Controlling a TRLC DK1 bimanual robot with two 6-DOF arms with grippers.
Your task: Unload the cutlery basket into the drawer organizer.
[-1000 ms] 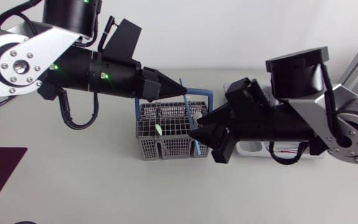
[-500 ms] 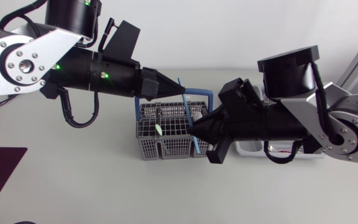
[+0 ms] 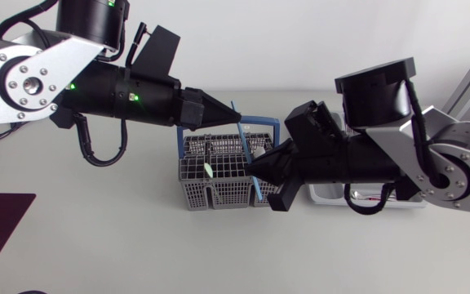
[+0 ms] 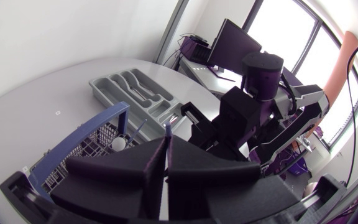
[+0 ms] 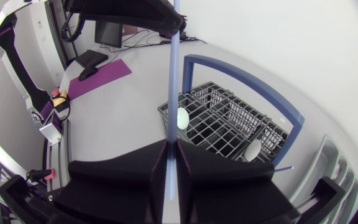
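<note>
A robotics lab: a left arm (image 3: 96,82) and right arm (image 3: 382,155) at a white table (image 3: 96,237), with a monitor (image 4: 232,43), keyboard (image 5: 92,57) and windows (image 4: 284,25) beyond the table.

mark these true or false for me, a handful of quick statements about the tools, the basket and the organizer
1. The left tool and the right tool are both closed on the same light blue utensil. True.
2. The cutlery basket is empty. False: it holds other utensils, among them a white-ended utensil.
3. The basket has a blue handle. True.
4. The drawer organizer is on the left arm's side of the basket. False: it is on the right arm's side, partly hidden under that arm in the head view.
5. The light blue utensil lies flat in the organizer. False: it is held over the basket.
</note>
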